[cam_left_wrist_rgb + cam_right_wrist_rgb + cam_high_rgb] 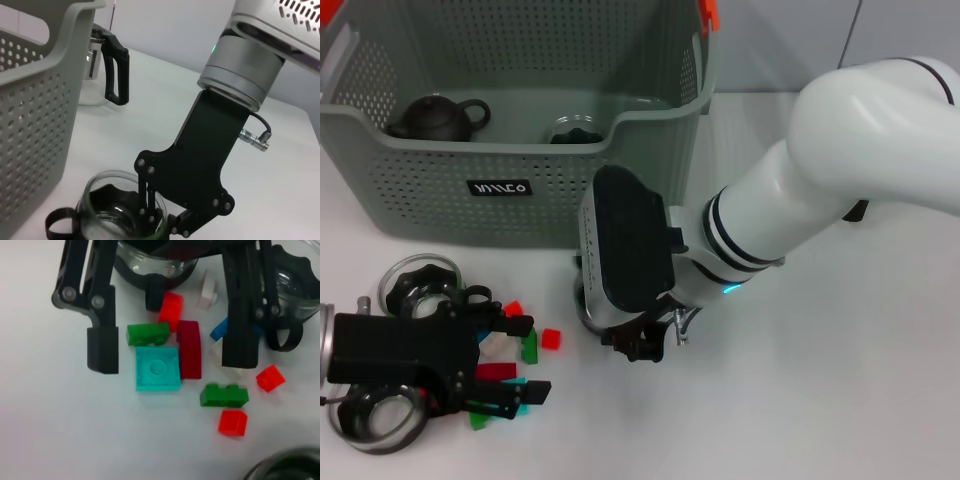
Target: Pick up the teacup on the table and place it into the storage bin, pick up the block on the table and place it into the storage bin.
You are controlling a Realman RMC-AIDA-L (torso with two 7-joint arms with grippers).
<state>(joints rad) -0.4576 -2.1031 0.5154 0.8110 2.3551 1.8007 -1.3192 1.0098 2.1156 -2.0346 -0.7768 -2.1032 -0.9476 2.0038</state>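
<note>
The glass teacup (585, 303) (107, 200) stands on the table in front of the storage bin (520, 200) (30, 125). My right gripper (635, 348) (162, 227) is down on its rim, one finger inside the glass and one outside, closing on the wall. Small blocks lie at the lower left: a teal block (157, 368), a dark red block (189, 349), green blocks (148, 333) and red blocks (551, 339) (232, 422). My left gripper (525, 358) (171, 362) hangs open over them, its fingers either side of the teal and dark red blocks.
Inside the bin sit a dark teapot (440, 115) and a dark cup (575, 130). Two glass cups (415, 285) (375, 420) flank the left gripper's body. A glass pitcher with a black handle (115, 70) stands beyond the bin's corner. My right arm (840, 150) crosses the table's right half.
</note>
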